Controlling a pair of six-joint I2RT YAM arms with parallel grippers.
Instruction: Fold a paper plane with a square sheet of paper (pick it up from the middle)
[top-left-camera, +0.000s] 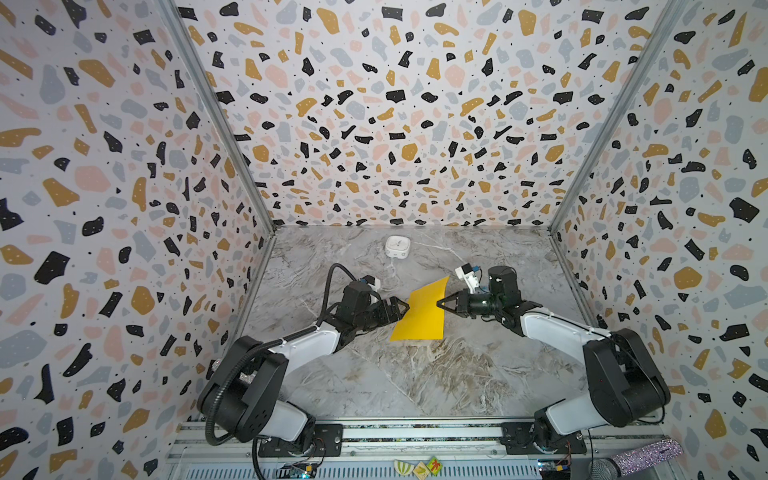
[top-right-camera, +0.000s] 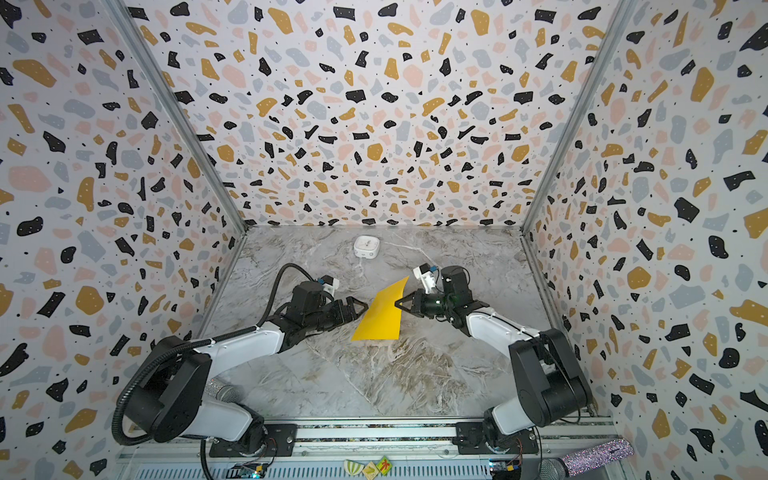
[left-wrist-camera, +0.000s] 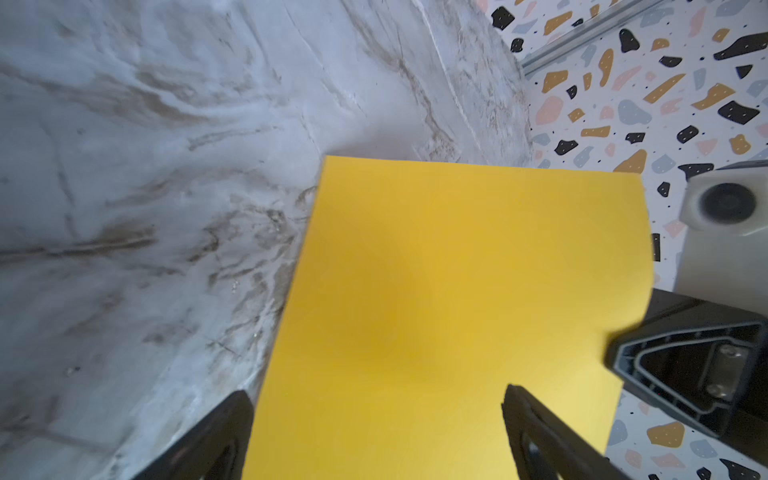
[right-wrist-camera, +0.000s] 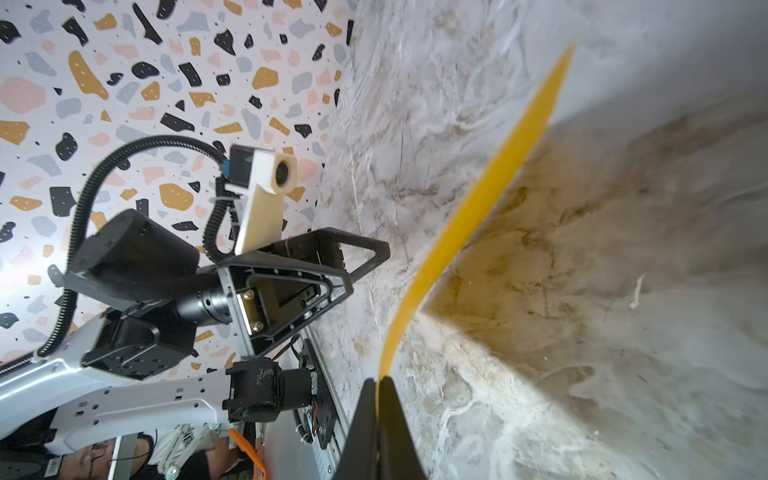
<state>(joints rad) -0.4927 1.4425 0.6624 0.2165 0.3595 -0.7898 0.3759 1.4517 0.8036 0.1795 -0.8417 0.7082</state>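
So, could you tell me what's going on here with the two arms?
The right gripper is shut on one edge of the yellow sheet of paper, holding it tilted up over the marble table. The left gripper is open at the opposite edge, not gripping. No fold shows yet.

We're on the square sheet of paper (top-left-camera: 423, 311), plain bright yellow-orange with no marks in both top views, vivid against a table (top-left-camera: 415, 382) of grey marble streaked with brown and white veins. Around us the walls (top-left-camera: 374, 104) wear a white terrazzo print of black, mustard, pink and grey-blue blobs peppered with tiny black dots, and we spot a white rounded box (top-left-camera: 397, 247). The left arm (top-left-camera: 307, 343) and right arm (top-left-camera: 552, 328) show white shells on black joints, the left gripper (top-left-camera: 404, 307) and right gripper (top-left-camera: 440, 304) are black all over, and a glittery mauve microphone (top-left-camera: 648, 453) sparkles.
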